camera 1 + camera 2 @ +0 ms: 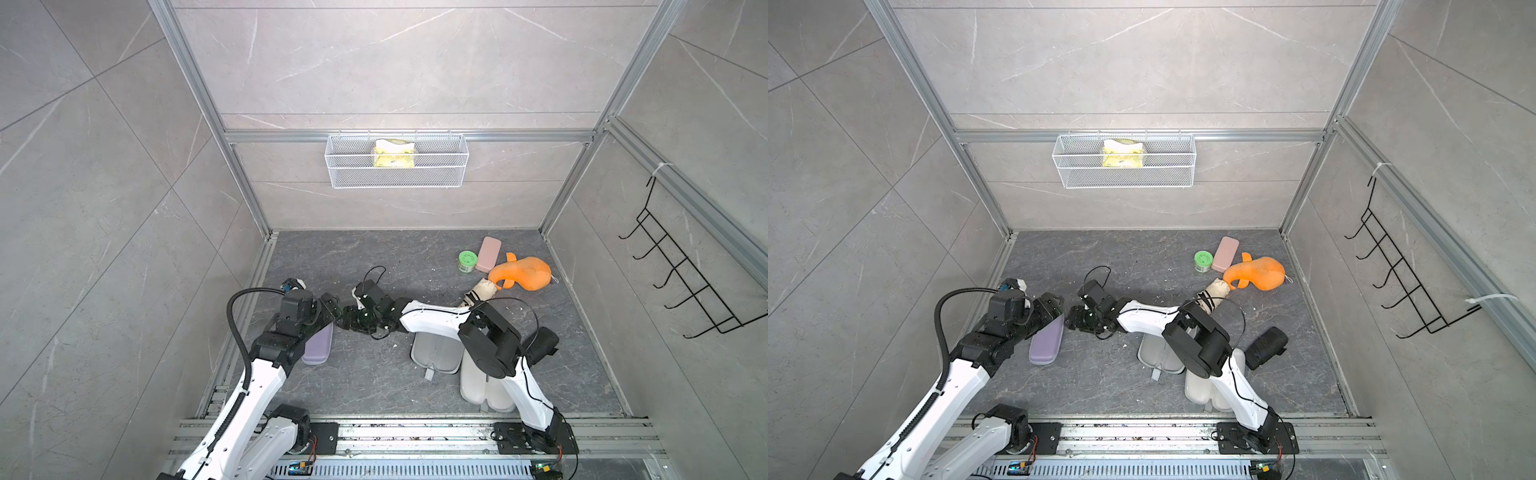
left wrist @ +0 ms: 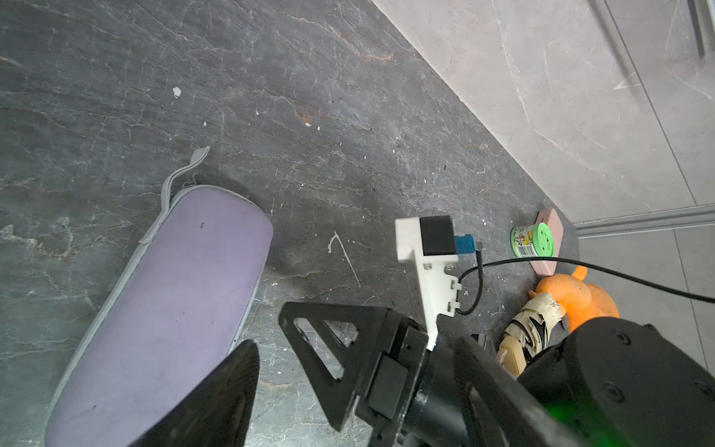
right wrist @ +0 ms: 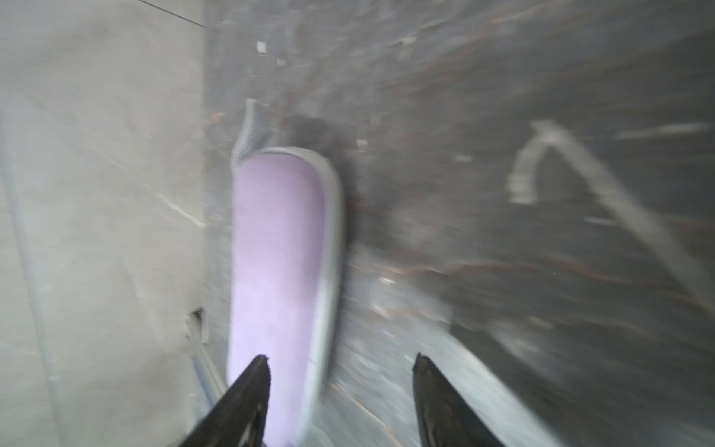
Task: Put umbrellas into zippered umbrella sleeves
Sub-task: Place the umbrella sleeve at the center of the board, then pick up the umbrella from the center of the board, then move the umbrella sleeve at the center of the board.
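Currently, the left gripper (image 1: 1059,305) is hovering, jaws parted and empty, over the closed lilac sleeve (image 1: 1047,343) lying by the left wall (image 1: 872,249). The right gripper (image 3: 342,358) is hanging alongside, jaws apart, holding nothing; its wrist view is blurring. Rightward, a grey-lined sleeve (image 1: 432,353), cream umbrella (image 1: 482,291) and black umbrella (image 1: 546,340) are lying half-hidden behind the right arm (image 1: 436,318).

Far-right corner of desk (image 1: 365,386): green-lid jar (image 1: 467,262) just beside flat pink case (image 1: 488,254); orange plush toy (image 1: 524,275) next to case. Back wall: white wire basket (image 1: 397,179) w/ yellow packet (image 1: 395,154). Right wall: black hook rack (image 1: 688,266).
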Tool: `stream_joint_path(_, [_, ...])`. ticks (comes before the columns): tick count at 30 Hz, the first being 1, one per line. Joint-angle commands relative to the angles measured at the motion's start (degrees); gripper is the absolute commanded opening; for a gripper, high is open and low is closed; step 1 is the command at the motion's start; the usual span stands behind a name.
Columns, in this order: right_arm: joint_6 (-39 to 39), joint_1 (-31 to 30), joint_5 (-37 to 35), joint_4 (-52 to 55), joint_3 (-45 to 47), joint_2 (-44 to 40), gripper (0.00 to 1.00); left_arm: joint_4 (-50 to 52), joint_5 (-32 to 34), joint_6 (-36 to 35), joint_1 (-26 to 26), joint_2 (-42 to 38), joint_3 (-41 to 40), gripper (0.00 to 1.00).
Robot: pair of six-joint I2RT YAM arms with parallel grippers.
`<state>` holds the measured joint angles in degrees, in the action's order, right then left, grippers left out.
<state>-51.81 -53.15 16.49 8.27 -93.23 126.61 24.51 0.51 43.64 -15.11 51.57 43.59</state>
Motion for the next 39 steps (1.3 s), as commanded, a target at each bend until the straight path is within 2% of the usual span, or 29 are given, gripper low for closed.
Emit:
stream_joint_path(1, [9.9,3.9,-3.0,14.4,3.7,-13.2,0.62,-1.7,-4.5,-6.0,-0.1,3.7,4.3,0.80])
stream_joint_path(4, [14.1,7.6,-8.9,22.8,9.9,-22.0,0.63,-2.0,-5.9,-9.0,-2.3,8.6,6.0,0.79])
stream_joint_path(8, [18.1,17.4,-19.1,31.5,19.0,-33.1,0.70,-4.6,-2.4,-12.0,-11.9,16.2,8.8,0.79])
stream_joint_path(11, [19.6,26.0,-24.5,34.2,22.2,-36.7,0.78,-5.7,-3.0,-12.9,-17.2,24.0,12.7,0.79])
stream_joint_path(15, [16.5,37.4,-19.9,32.2,23.4,-35.3,0.83,-5.6,-6.6,-13.5,-21.5,34.3,19.4,0.79])
stream_joint_path(18, [13.2,42.3,-16.9,29.2,22.7,-31.5,0.87,-5.2,-9.3,-14.3,-23.1,40.5,23.5,0.78])
stream_joint_path(26, [9.9,46.2,-15.4,26.9,17.5,-22.2,0.93,-8.4,-18.5,-12.8,-24.1,48.9,27.4,0.74])
stream_joint_path(32, [9.7,46.8,-15.4,26.3,15.2,-18.4,0.92,-8.4,-21.3,-12.1,-24.9,52.5,28.7,0.68])
stream_joint_path(39, [9.3,46.9,-14.7,26.1,13.4,-14.3,0.90,-9.1,-23.4,-10.9,-25.7,54.8,29.4,0.57])
